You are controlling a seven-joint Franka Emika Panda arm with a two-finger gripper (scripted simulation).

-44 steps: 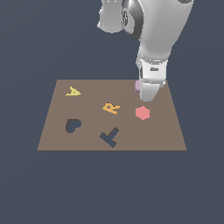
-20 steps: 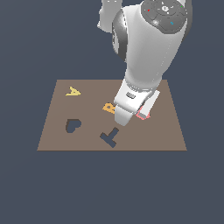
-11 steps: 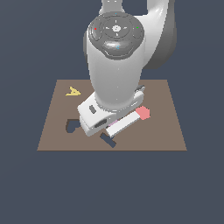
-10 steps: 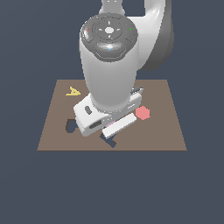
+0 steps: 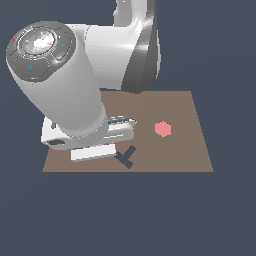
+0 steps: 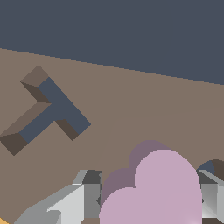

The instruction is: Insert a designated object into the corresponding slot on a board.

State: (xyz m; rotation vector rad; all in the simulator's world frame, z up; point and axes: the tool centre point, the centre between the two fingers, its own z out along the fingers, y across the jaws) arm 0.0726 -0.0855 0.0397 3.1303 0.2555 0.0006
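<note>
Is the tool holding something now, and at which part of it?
Yes. The tool holds the flat pale lilac heart-shaped block, with one grey finger at each of its two opposite side edges.

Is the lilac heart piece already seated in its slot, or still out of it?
Out. In the wrist view the lilac heart piece sits between the claw fingers, above the brown board. Its slot is mostly hidden.

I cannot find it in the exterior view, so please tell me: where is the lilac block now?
The lilac block shows clearly only in the wrist view, held between the gripper fingers just above the brown board, near the T-shaped cut-out.
</note>
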